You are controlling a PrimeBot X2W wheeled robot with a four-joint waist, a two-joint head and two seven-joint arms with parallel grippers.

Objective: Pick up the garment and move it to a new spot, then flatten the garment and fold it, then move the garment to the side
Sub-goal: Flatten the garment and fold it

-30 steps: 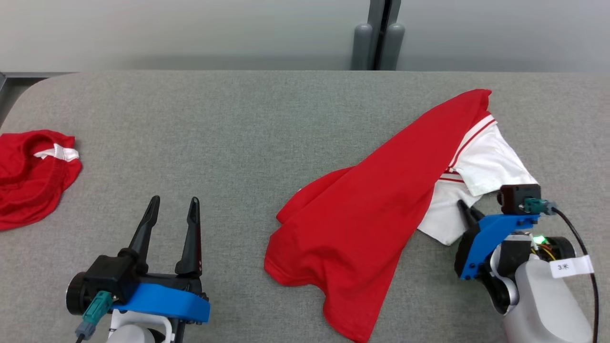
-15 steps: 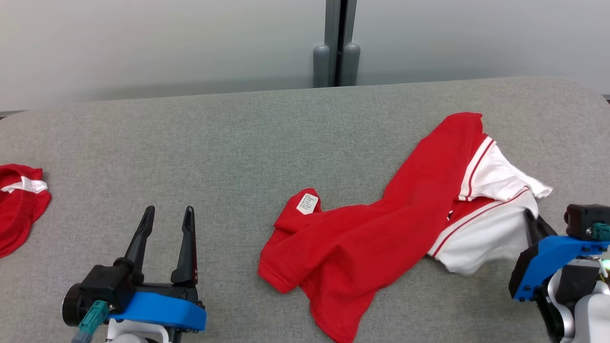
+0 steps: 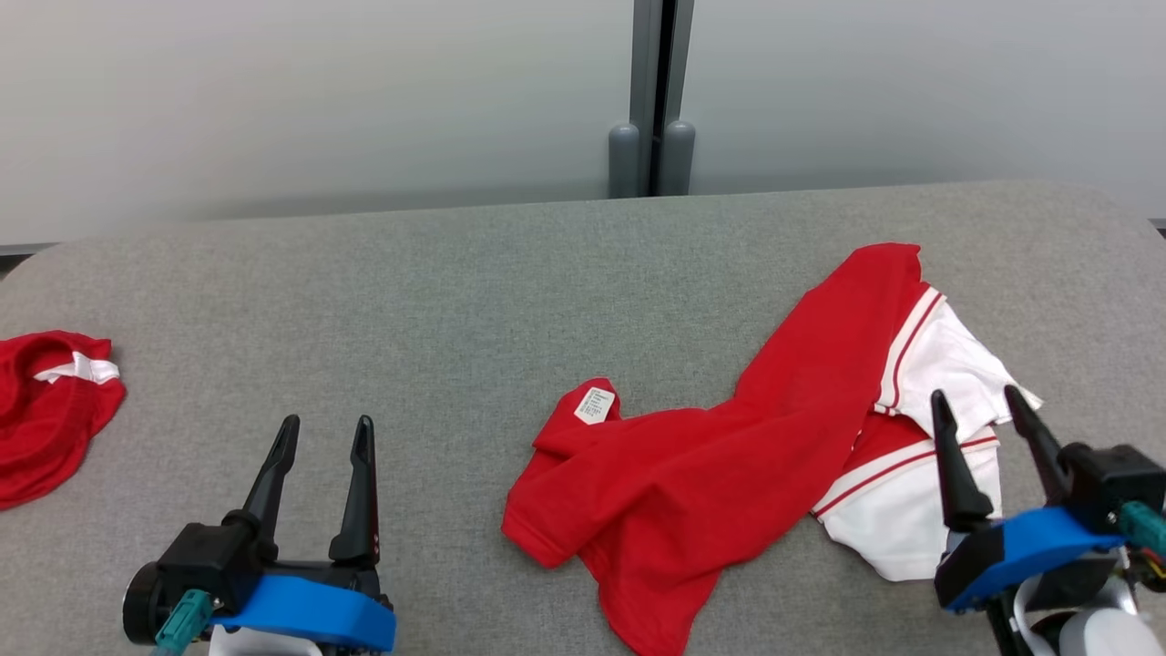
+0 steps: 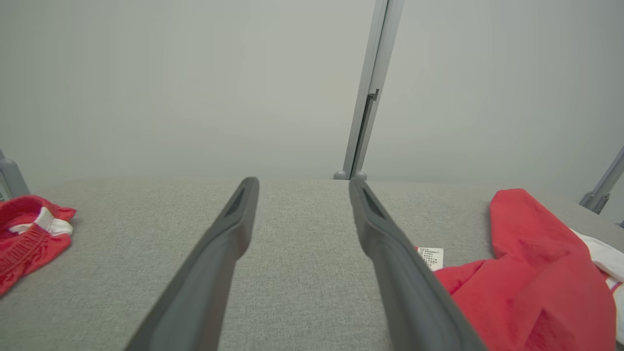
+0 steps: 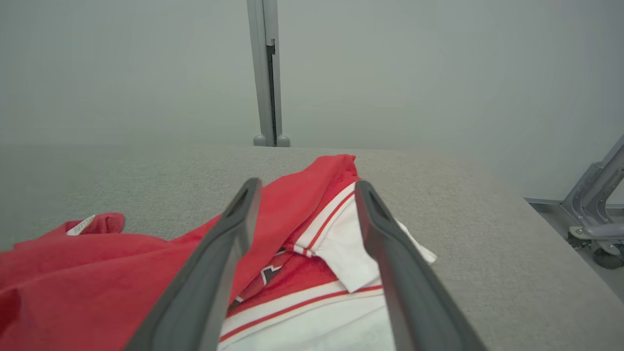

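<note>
— On the right half of the table [image 3: 410,292], what lies there?

— The garment [image 3: 729,465], a red shirt with a white part trimmed in red stripes. It lies crumpled in a slanting band. One red tip reaches toward the far right corner, and the bulk sags toward the front edge, right of the middle. A white label [image 3: 595,405] shows on the fold at its left end.

— And the white part?

— At the band's right end, nearest the right edge, partly covered by the red cloth.

— Where is the right gripper [image 3: 973,394]?

— By the front right corner, its two dark fingers pointing away from the robot over the white cloth. They stand well apart with nothing pinched between them. In the right wrist view the striped white cloth shows through the gap. Whether the tips touch the cloth I cannot tell.

— The left gripper [image 3: 327,422]?

— Near the front edge, left of the middle, over bare grey surface and well apart from the garment. Its fingers are spread too and hold nothing.

— Anything else on the surface?

— A second red piece of clothing [image 3: 50,410] with a white band, bunched at the left edge, well apart from both grippers.

— Behind the table?

— A pale wall [image 3: 273,91], with a grey upright post [image 3: 651,100] at about the middle of the far edge.
</note>
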